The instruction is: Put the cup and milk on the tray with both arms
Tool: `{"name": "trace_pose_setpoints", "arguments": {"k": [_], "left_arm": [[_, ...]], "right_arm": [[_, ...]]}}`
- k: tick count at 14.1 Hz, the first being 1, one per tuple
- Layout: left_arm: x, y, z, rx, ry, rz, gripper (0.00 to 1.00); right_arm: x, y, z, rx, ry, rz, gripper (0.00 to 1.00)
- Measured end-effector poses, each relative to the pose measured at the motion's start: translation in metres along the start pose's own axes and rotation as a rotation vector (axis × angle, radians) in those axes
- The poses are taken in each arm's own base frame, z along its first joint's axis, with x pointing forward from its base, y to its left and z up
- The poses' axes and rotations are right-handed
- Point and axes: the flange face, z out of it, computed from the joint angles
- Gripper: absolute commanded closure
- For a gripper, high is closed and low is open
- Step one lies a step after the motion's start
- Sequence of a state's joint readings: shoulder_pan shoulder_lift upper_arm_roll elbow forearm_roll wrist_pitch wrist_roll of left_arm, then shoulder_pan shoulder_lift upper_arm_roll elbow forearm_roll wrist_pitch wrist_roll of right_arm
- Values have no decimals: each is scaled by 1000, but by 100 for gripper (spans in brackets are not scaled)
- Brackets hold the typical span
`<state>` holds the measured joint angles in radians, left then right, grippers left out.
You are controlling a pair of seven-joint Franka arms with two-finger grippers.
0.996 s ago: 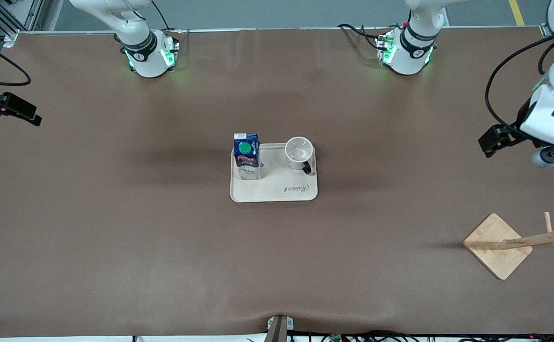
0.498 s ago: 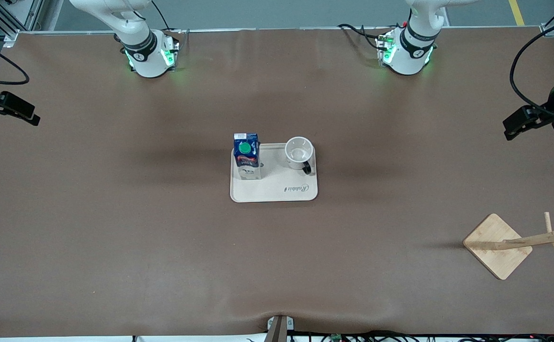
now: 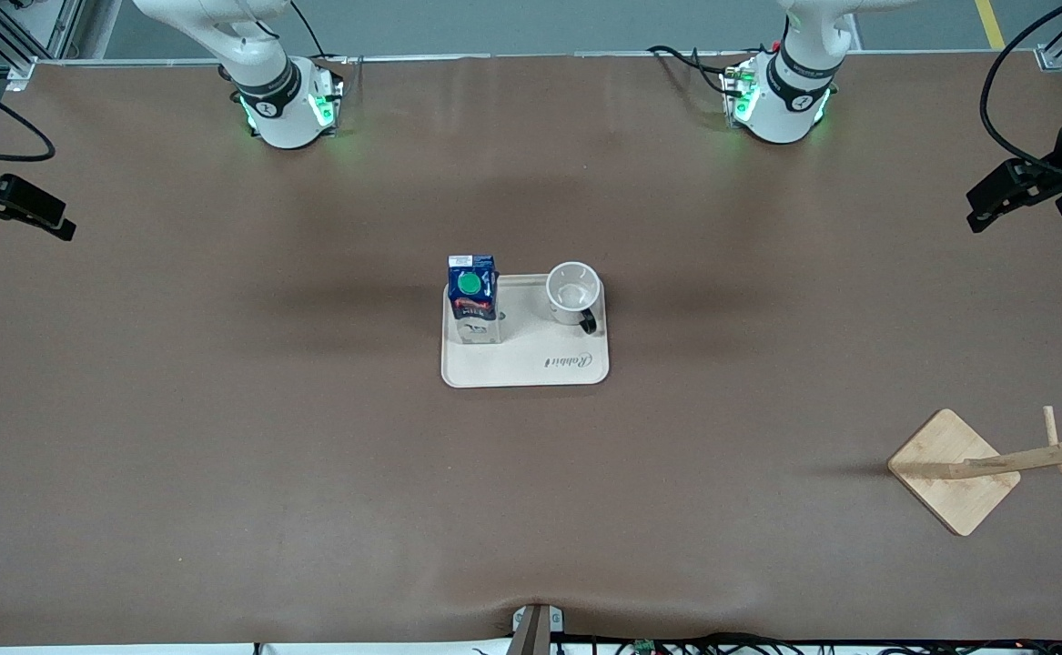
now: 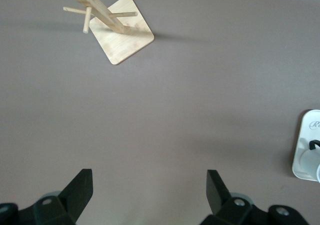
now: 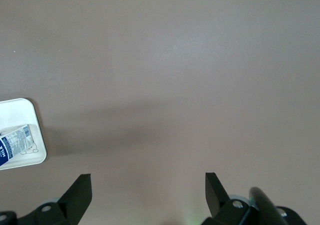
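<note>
The cream tray (image 3: 531,367) lies in the middle of the table. The dark-blue milk (image 3: 473,297) with its green cap stands upright on the tray's end toward the right arm. The white cup (image 3: 572,293) stands upright on the tray's other end, its black handle toward the front camera. My left gripper (image 3: 981,211) is open and empty, up over the table's edge at the left arm's end. My right gripper (image 3: 55,224) is open and empty over the right arm's end. The left wrist view shows the left gripper (image 4: 149,189) open over bare table with the tray's edge (image 4: 303,146). The right wrist view shows the right gripper (image 5: 148,189) open, the tray's corner (image 5: 22,110) and the milk (image 5: 14,144).
A wooden stand with a square base (image 3: 954,470) and pegged post stands near the front camera at the left arm's end; it also shows in the left wrist view (image 4: 125,37). The two arm bases (image 3: 287,105) are lit green at the table's back edge.
My left gripper has drawn away from the tray toward the table's edge at its own end and risen. The right gripper, tray, milk and cup have stayed put.
</note>
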<state>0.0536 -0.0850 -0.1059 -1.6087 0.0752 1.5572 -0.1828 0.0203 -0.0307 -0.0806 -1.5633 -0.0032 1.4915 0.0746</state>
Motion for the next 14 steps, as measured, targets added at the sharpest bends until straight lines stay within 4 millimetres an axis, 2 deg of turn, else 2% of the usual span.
{"name": "trace_pose_setpoints", "arguments": {"k": [14], "left_arm": [[-9, 7, -5, -35, -11, 14, 0]], "right_arm": [[0, 0, 0, 0, 0, 0, 0]]}}
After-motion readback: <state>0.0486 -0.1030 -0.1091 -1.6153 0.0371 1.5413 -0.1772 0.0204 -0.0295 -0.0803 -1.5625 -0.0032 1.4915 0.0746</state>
